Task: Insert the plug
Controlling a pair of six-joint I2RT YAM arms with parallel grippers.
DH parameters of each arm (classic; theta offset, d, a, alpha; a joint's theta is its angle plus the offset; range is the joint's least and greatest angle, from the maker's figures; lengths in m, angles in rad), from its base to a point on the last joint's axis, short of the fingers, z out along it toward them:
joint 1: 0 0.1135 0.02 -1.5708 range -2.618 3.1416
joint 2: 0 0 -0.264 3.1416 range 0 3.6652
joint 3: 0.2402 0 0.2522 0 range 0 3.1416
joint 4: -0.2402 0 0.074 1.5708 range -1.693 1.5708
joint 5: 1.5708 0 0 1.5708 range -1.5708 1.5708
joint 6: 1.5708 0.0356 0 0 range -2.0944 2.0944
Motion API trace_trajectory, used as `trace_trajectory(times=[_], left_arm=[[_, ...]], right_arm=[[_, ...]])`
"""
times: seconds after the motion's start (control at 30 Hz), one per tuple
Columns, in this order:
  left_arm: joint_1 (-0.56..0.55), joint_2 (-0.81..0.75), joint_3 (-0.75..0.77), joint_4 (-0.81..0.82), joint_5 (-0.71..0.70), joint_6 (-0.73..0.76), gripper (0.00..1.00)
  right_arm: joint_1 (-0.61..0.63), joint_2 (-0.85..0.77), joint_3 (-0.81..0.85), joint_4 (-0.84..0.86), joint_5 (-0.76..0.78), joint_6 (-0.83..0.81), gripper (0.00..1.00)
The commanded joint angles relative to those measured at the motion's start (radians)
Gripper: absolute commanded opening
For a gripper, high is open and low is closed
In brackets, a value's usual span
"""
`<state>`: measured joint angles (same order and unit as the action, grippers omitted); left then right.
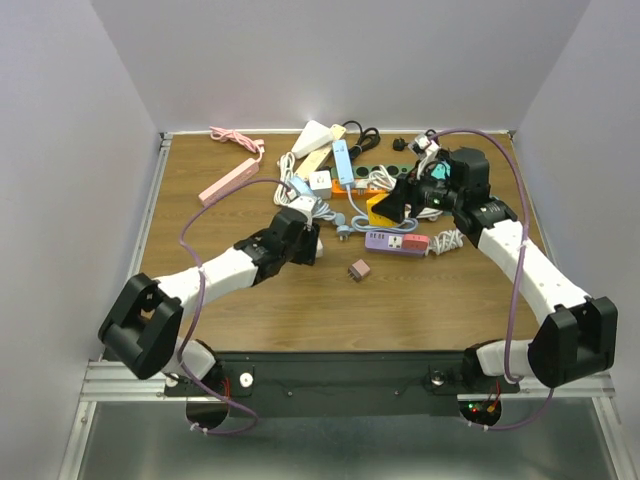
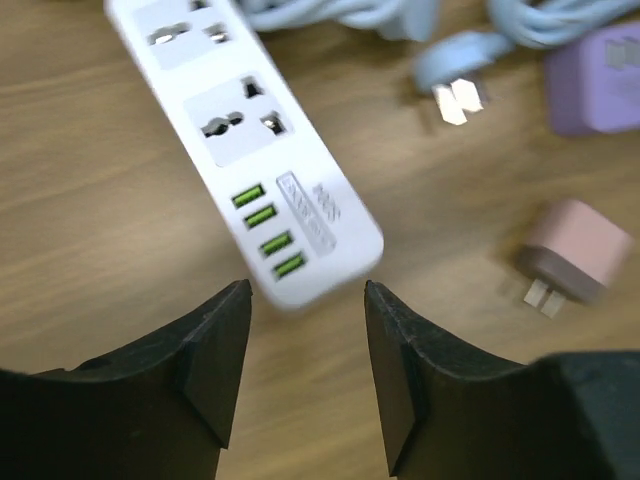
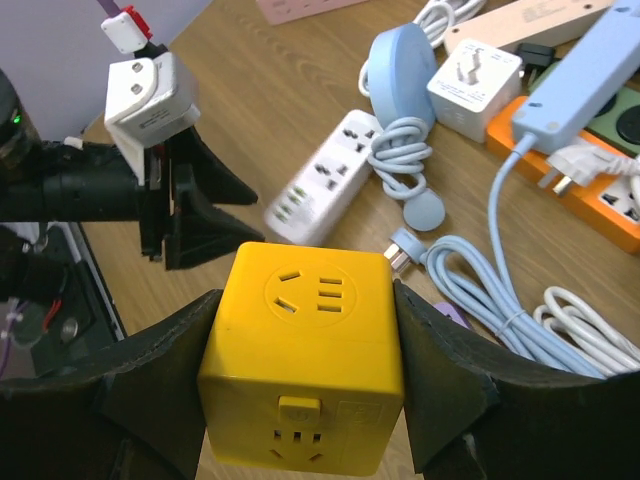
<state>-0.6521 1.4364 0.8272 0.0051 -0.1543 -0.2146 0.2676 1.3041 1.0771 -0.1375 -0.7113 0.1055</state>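
Note:
My right gripper [image 3: 300, 330] is shut on a yellow cube socket [image 3: 305, 350] and holds it above the table; the cube also shows in the top view [image 1: 378, 206]. My left gripper [image 2: 307, 292] is open and empty. It hovers just short of the USB end of a white power strip [image 2: 250, 130], which is also in the right wrist view [image 3: 320, 178]. A small pink plug adapter [image 2: 575, 250] lies loose on the wood to the left gripper's right, also seen from above [image 1: 359, 270]. A light blue plug [image 2: 450, 88] on a blue cable lies beyond it.
A purple power strip [image 1: 397, 241] lies at centre right. An orange strip [image 3: 600, 205], a light blue strip [image 1: 343, 160], a pink strip [image 1: 229, 181], a white adapter [image 3: 473, 85] and coiled cables crowd the back of the table.

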Motion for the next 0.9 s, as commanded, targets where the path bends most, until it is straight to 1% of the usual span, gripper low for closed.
trace_trajectory(times=[0.0, 0.07, 0.13, 0.27, 0.4, 0.47, 0.5, 0.53, 0.6, 0.63, 0.67, 0.7, 0.87], left_arm=[[-0.078, -0.085, -0.065, -0.004, 0.121, -0.138, 0.00], [-0.107, -0.117, -0.111, -0.004, 0.108, -0.209, 0.00], [-0.135, -0.146, -0.146, -0.004, 0.099, -0.267, 0.00], [-0.161, -0.174, -0.186, -0.043, 0.043, -0.319, 0.00], [-0.162, -0.200, -0.214, -0.022, -0.034, -0.347, 0.00], [-0.161, -0.202, -0.209, -0.011, -0.062, -0.362, 0.20], [-0.162, -0.199, -0.204, 0.019, -0.088, -0.371, 0.31], [-0.161, -0.186, -0.186, 0.039, -0.096, -0.376, 0.43], [-0.159, -0.154, -0.162, 0.058, -0.122, -0.388, 0.60], [-0.156, -0.139, -0.133, 0.087, -0.120, -0.388, 0.81], [-0.152, -0.122, -0.114, 0.096, -0.117, -0.391, 0.94], [-0.149, -0.078, -0.077, 0.102, -0.129, -0.399, 0.99], [-0.103, 0.067, 0.038, 0.055, -0.171, -0.425, 0.99]], right_arm=[[-0.004, 0.021, 0.081, -0.043, -0.145, -0.127, 0.00], [-0.004, 0.046, 0.084, -0.079, -0.174, -0.161, 0.00], [0.015, 0.064, 0.089, -0.114, -0.154, -0.191, 0.00], [0.068, 0.098, 0.109, -0.152, -0.088, -0.234, 0.00], [0.074, 0.121, 0.112, -0.149, -0.050, -0.233, 0.00], [0.076, 0.124, 0.113, -0.151, -0.033, -0.227, 0.00], [0.074, 0.121, 0.113, -0.149, -0.022, -0.222, 0.00], [0.074, 0.118, 0.107, -0.143, -0.020, -0.216, 0.00], [0.074, 0.098, 0.093, -0.111, 0.012, -0.181, 0.00], [0.074, 0.092, 0.080, -0.102, 0.027, -0.168, 0.00], [0.076, 0.080, 0.073, -0.096, 0.045, -0.159, 0.00], [0.076, 0.075, 0.070, -0.088, 0.083, -0.136, 0.00], [0.076, 0.035, 0.061, -0.083, 0.098, -0.115, 0.00]])
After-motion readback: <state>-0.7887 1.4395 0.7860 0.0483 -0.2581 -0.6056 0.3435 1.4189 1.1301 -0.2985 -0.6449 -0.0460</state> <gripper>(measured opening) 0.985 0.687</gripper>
